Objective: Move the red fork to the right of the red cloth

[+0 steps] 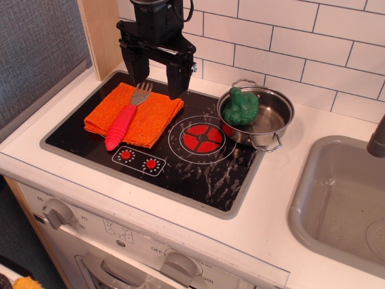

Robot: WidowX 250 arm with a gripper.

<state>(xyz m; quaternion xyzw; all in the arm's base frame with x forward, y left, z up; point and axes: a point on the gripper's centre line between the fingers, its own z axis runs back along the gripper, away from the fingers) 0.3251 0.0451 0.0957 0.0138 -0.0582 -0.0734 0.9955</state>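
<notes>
Your gripper [155, 77] hung wide open and empty above the cloth's [150, 117] back edge, where the fork [123, 122] lay diagonally across it.

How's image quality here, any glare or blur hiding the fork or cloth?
observation.image: even, soft light; red fork and red cloth sharp and unobscured. White streaks on the black cooktop, reflection or scuffing, can't tell which. Highlights inside the steel pot. Gripper casts little shadow, top cropped by the frame.
</notes>
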